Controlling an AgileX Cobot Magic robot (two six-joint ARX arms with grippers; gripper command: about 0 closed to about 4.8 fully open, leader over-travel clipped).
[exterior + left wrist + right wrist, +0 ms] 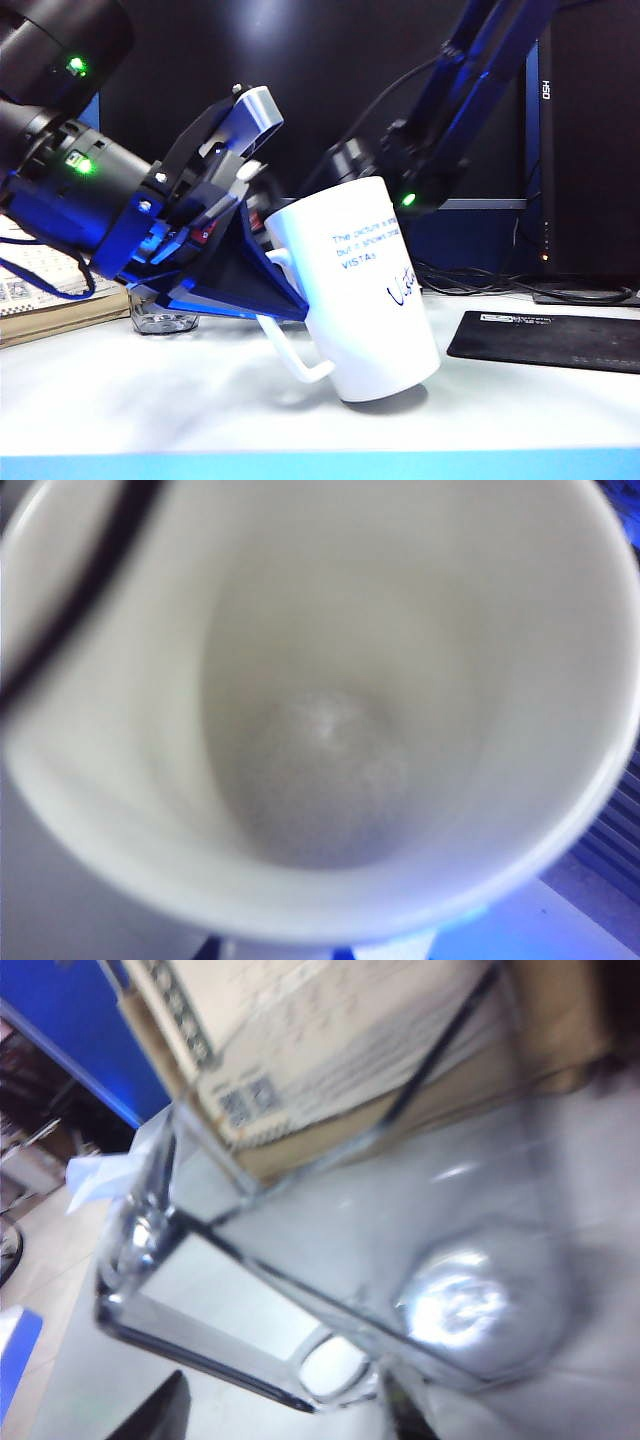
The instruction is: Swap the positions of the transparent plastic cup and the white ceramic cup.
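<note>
- Left gripper (262,215) clamped on handle of white ceramic cup (360,285); left of centre in exterior view.
- White ceramic cup tilted, mouth toward left arm, only lower base edge touching white table (200,400); handle (295,355) pointing down-left; blue print facing camera.
- Left wrist view filled by blurred cup interior (320,740).
- Right gripper hidden behind left gripper in exterior view; jaws not readable in any view, can't tell open or closed.
- Transparent plastic cup (350,1250) filling right wrist view, very close, blurred; thick base bright.
- Same cup's base (160,320) visible on table under left arm, near cardboard box (60,310).
- Black mat (550,340) far right.
</note>
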